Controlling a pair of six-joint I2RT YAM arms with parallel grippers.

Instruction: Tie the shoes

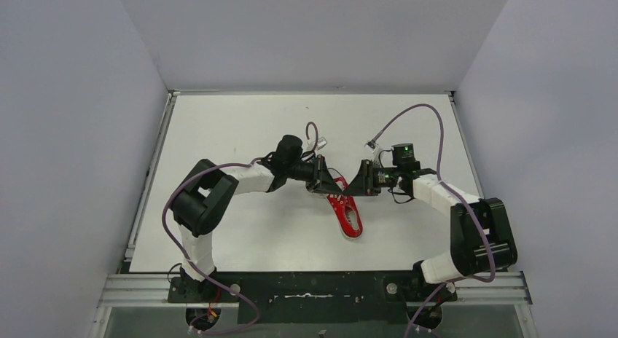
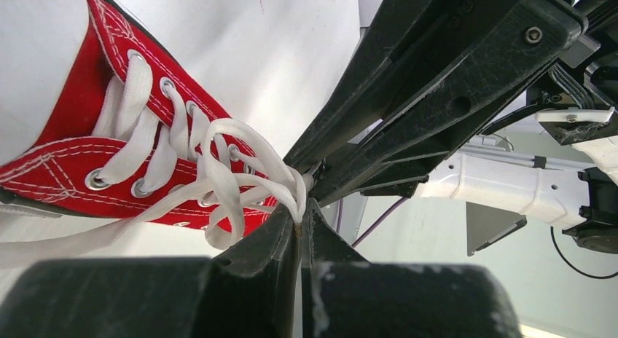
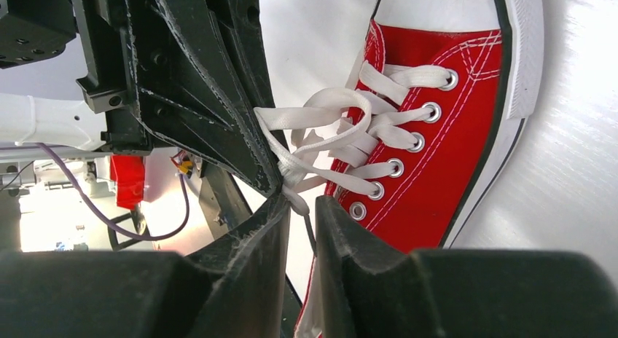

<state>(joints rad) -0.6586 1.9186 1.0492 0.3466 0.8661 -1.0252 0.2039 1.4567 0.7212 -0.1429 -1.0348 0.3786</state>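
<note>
The red sneaker (image 1: 348,215) with white laces lies mid-table, its toe toward the far edge. It also shows in the left wrist view (image 2: 65,163) and the right wrist view (image 3: 437,163). My left gripper (image 1: 329,183) (image 2: 300,210) is shut on a loop of the white lace (image 2: 218,163) over the eyelets. My right gripper (image 1: 356,186) (image 3: 302,202) meets it tip to tip above the shoe's tongue. Its jaws stand a narrow gap apart, with a lace end (image 3: 295,196) hanging at the left fingertip. The laces (image 3: 328,127) are bunched in loose loops.
The white table (image 1: 240,127) is walled by grey panels on three sides. Purple cables (image 1: 419,112) arc above both arms. A black rail (image 1: 313,294) with the arm bases runs along the near edge.
</note>
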